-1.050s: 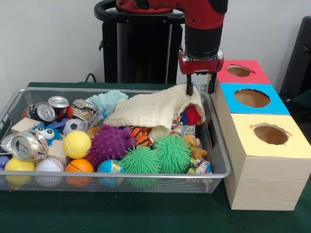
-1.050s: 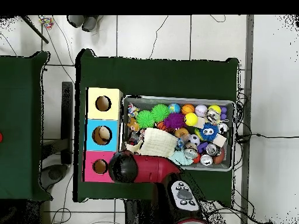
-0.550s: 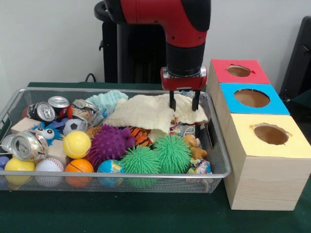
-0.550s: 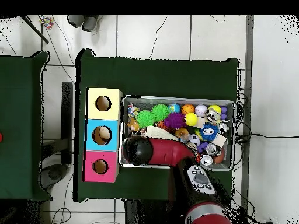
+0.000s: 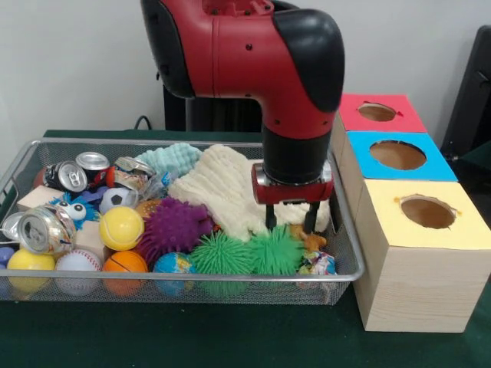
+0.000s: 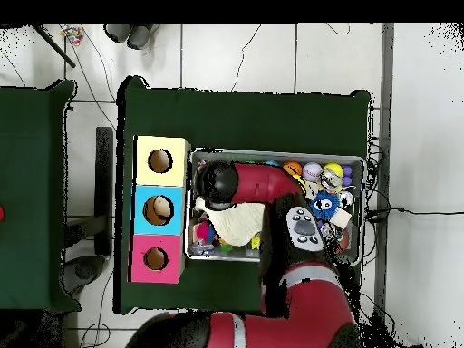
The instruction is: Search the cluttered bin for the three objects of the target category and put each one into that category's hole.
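Arm down in the wire bin (image 5: 349, 270), at the end next to the boxes. The gripper (image 5: 290, 221) hangs over the green spiky balls (image 5: 247, 251), by the cream cloth (image 5: 222, 188). Fingers (image 5: 270, 217) spread, nothing seen between them; tips sit just above the right-hand green ball, and I can't tell if they touch it.

Landmark = bin. Beside its one short end, touching or nearly so: three boxes in a row, each w/ a round hole on top: yellow box (image 5: 420, 230) nearest the viewer, blue box (image 5: 395, 156) in the middle, red box (image 5: 380, 112) at the back. All on a green bench (image 5: 192, 337).

In the bin, away from the boxes: purple spiky ball (image 5: 175, 226), tennis ball (image 5: 121, 228), basketball (image 5: 124, 263), globe ball (image 5: 170, 264), several crushed cans (image 5: 46, 230) at the far end. A teal cloth (image 5: 170, 157) lies along the back wall. Close to the gripper, against the box-side wall: small soft toys (image 5: 313, 242), partly hidden.

Overhead: arm covers much of the box-side half of the bin; cloth (image 6: 237, 220) shows beneath it.

Progress, as a judgement: target category not stated, so target objs can't be named. Holes look dark; contents can't be made out, so no deposit can be confirmed. Bin is full. Reads as search/pick stage: no grasp yet, and all three placements may be outstanding.
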Controlling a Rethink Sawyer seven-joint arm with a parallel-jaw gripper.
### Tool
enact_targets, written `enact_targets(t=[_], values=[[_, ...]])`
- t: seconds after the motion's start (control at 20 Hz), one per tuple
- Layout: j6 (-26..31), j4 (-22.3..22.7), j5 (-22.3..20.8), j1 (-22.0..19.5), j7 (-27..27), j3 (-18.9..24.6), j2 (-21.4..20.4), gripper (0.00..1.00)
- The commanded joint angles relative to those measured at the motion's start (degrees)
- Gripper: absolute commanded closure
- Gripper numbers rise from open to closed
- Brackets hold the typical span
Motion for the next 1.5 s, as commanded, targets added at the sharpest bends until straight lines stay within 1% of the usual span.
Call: enact_targets(t=[0.05,0.25,0.4,0.75,0.8,0.9,1.2,1.35,1.5], values=[[3.80,-22.10,-1.88,5.75,10.11,-4.47,8.24,0.00],[6.67,-28.88,0.74,8.10,13.87,-7.23,12.49,0.00],[8.18,-31.27,1.84,9.61,13.70,-7.42,13.58,0.00],[5.16,-24.47,3.04,12.55,12.63,-5.00,9.94,0.00],[3.73,-23.23,3.01,12.74,12.75,-4.81,9.72,0.00],[2.17,-22.34,2.89,12.83,12.70,-4.72,9.89,0.00],[1.63,-24.93,2.07,11.48,9.69,-4.21,11.50,0.00],[0.64,-22.76,1.61,9.83,5.74,-2.15,10.87,0.00],[-0.27,-17.54,1.71,8.21,3.56,-0.56,8.25,0.00]])
